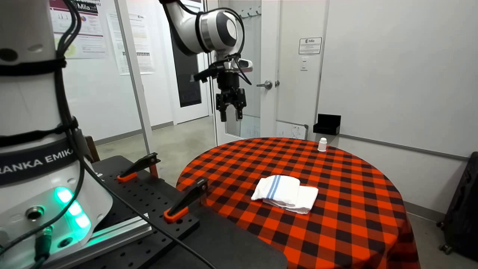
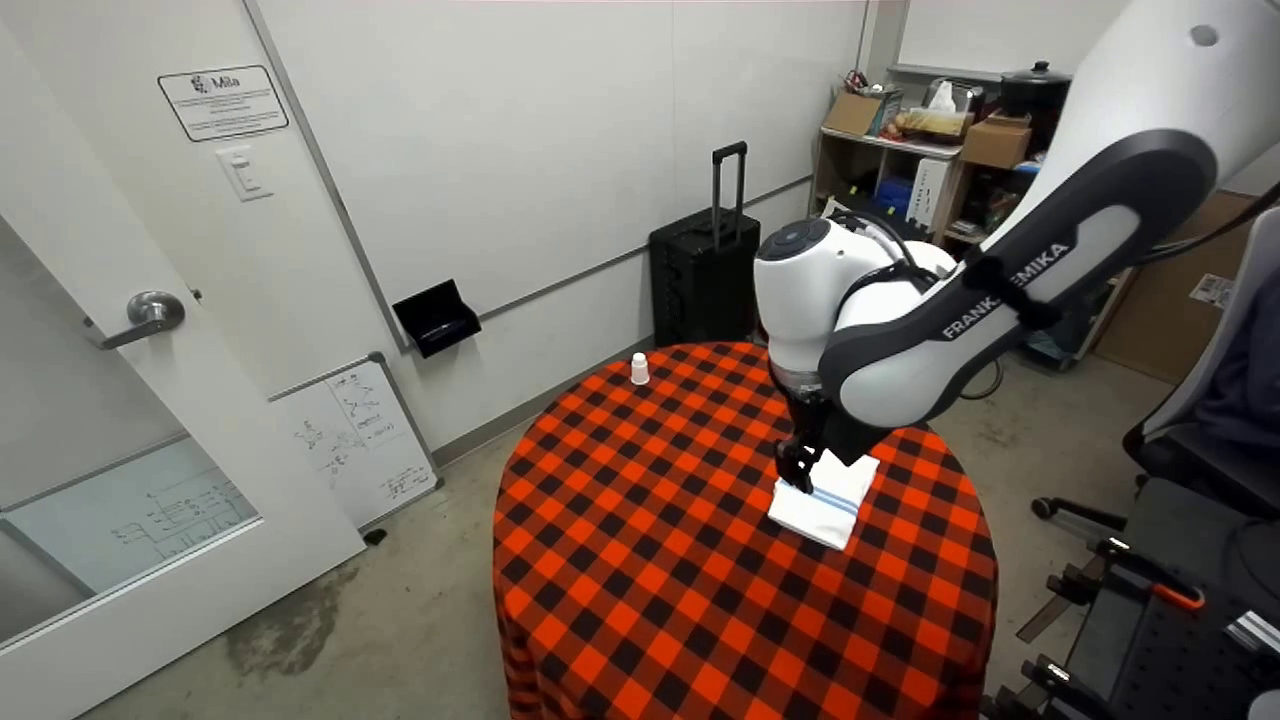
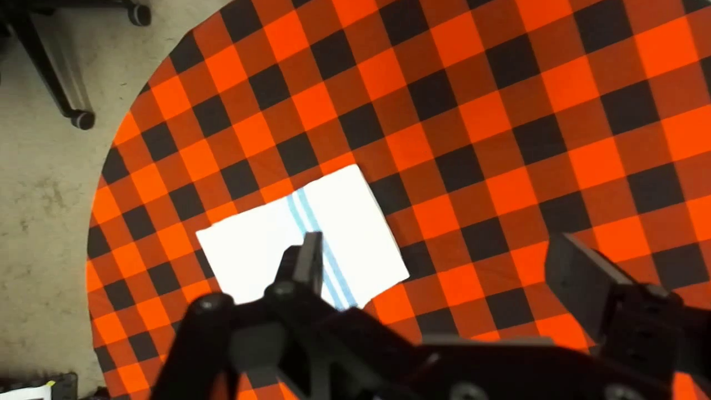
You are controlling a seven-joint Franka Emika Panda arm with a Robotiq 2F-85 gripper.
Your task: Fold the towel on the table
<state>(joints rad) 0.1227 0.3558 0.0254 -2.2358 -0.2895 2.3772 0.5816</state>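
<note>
The towel (image 1: 285, 194) is lying folded on the checked worktop (image 1: 358, 216), its upper layer sitting off-centre so that the lower one is showing past it along one side. Two blue stripes (image 3: 309, 210) are running across the top. The end effector (image 1: 231, 116) is hanging well above the worktop, pointing down and standing wide, its fingers (image 3: 311, 264) spread far apart in the wrist view. In both exterior views a white container (image 2: 640, 370) is standing near the worktop's edge, well apart from the towel.
</note>
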